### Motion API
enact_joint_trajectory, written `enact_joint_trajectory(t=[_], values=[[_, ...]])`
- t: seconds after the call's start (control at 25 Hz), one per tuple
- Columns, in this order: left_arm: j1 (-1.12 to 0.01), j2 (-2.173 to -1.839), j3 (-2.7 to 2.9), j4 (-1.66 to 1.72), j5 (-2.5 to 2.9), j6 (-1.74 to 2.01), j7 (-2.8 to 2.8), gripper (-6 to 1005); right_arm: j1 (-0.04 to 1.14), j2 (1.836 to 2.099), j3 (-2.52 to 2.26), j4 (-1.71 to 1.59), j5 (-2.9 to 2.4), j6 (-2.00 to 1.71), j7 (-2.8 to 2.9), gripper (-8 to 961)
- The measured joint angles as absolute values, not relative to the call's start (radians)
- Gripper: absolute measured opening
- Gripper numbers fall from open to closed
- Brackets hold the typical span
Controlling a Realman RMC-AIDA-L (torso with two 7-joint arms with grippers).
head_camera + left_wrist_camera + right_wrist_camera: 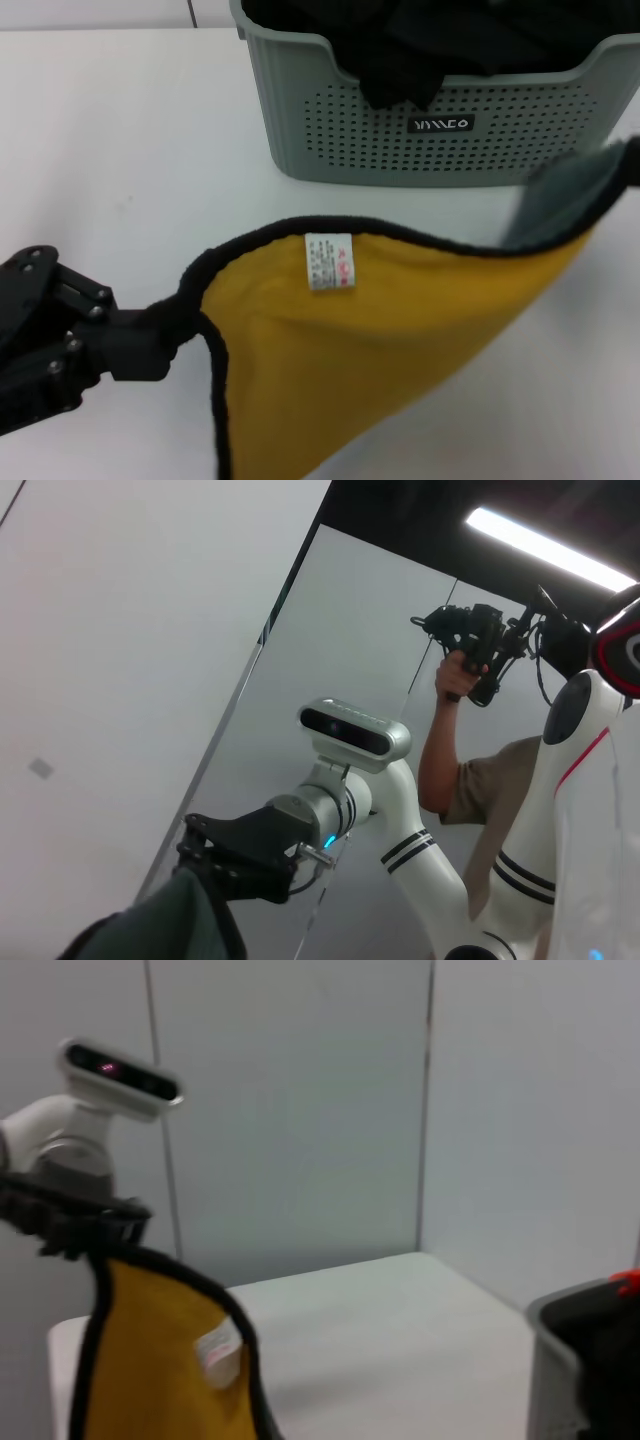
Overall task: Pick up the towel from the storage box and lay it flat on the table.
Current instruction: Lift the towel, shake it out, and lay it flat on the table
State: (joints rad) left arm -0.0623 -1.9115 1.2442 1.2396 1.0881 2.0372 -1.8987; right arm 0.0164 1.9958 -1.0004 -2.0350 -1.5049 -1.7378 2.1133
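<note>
The towel (380, 340) hangs spread in the air in front of the storage box (330, 130), yellow face and white tag toward me, with a teal-grey corner folded over at the right. My left gripper (170, 335) is shut on its left black-edged corner, high over the table (120, 150). It also shows in the right wrist view (90, 1225), holding the towel (150, 1360). My right gripper is outside the head view. It shows in the left wrist view (215, 870), shut on a teal-grey corner of the towel (170, 925).
Black cloths (430, 50) fill the storage box, which stands at the back of the table; its corner shows in the right wrist view (555, 1360). A person (470, 770) with a hand-held controller stands behind my body.
</note>
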Motion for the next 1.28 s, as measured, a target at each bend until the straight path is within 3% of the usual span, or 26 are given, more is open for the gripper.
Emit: enact_joint_trajectory(t=[0.88, 1.12, 1.16, 1.28], values=[[0.09, -1.921, 1.252, 1.271, 1.073, 2.037, -1.909, 34, -0.104, 2.013, -0.938, -1.894, -1.221, -2.066, 2.163, 34], [0.002, -1.923, 1.223, 1.023, 1.143, 2.035, -1.857, 36, -0.072, 2.008, -0.941, -1.61, -1.278, -2.069, 2.073, 35], [-0.089, -1.925, 1.189, 0.844, 1.217, 2.034, -1.81, 36, -0.057, 2.007, -0.939, -1.549, -1.299, -2.068, 2.051, 35], [-0.189, -1.93, 1.14, 0.668, 1.297, 2.032, -1.728, 38, 0.004, 2.005, -0.948, -1.38, -1.375, -2.048, 1.974, 35]])
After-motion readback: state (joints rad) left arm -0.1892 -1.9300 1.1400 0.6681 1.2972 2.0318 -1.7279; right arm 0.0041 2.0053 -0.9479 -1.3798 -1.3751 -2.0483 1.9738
